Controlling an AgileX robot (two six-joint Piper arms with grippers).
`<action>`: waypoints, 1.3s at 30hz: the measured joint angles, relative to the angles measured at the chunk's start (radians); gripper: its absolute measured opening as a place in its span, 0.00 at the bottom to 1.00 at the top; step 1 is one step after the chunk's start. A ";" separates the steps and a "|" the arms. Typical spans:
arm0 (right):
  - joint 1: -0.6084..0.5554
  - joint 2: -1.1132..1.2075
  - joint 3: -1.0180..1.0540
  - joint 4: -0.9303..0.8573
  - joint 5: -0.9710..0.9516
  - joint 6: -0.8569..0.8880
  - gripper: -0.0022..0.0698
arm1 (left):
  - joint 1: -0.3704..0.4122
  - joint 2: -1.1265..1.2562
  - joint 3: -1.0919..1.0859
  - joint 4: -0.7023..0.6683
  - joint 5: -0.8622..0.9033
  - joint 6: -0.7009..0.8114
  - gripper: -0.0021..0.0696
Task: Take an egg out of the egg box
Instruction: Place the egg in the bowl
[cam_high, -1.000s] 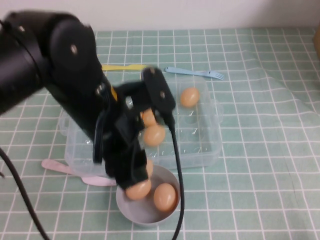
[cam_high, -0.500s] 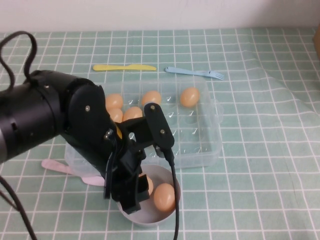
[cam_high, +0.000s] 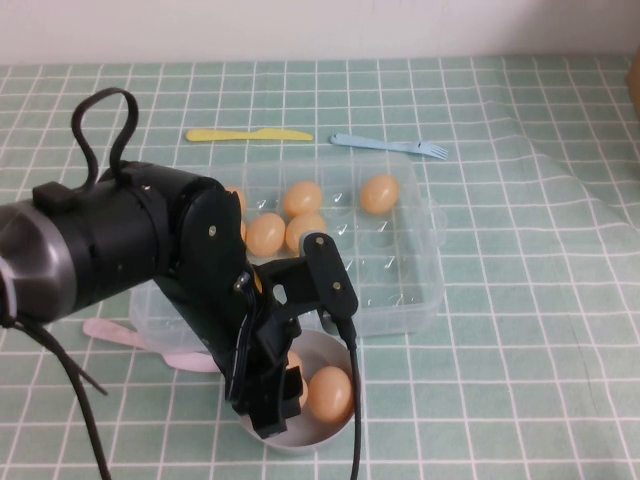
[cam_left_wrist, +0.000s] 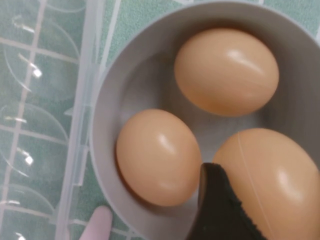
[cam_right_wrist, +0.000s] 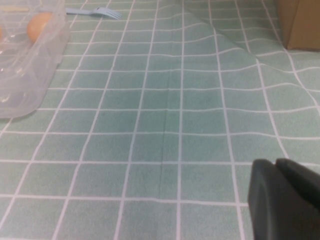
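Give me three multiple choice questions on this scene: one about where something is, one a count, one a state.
1. Where is the left hand?
A. over the grey bowl
B. over the fork
C. over the knife
2. How many eggs lie in the bowl?
A. one
B. three
C. five
3. How does the egg box stand?
A. lidded
B. tipped on its side
C. flat and uncovered

A: the high view shows the left hand down at the bowl, while the right hand is off over bare cloth.
B: the left wrist view shows three eggs in it.
C: eggs sit in its open slots.
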 joint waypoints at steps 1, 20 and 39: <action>0.000 0.000 0.000 0.000 0.000 0.000 0.01 | 0.000 0.003 0.002 0.000 -0.002 0.002 0.51; 0.000 0.000 0.000 0.000 0.000 0.000 0.01 | 0.000 0.042 0.002 -0.014 -0.021 0.019 0.51; 0.000 0.000 0.000 0.000 0.000 0.000 0.01 | 0.000 -0.009 0.002 0.028 -0.031 0.009 0.68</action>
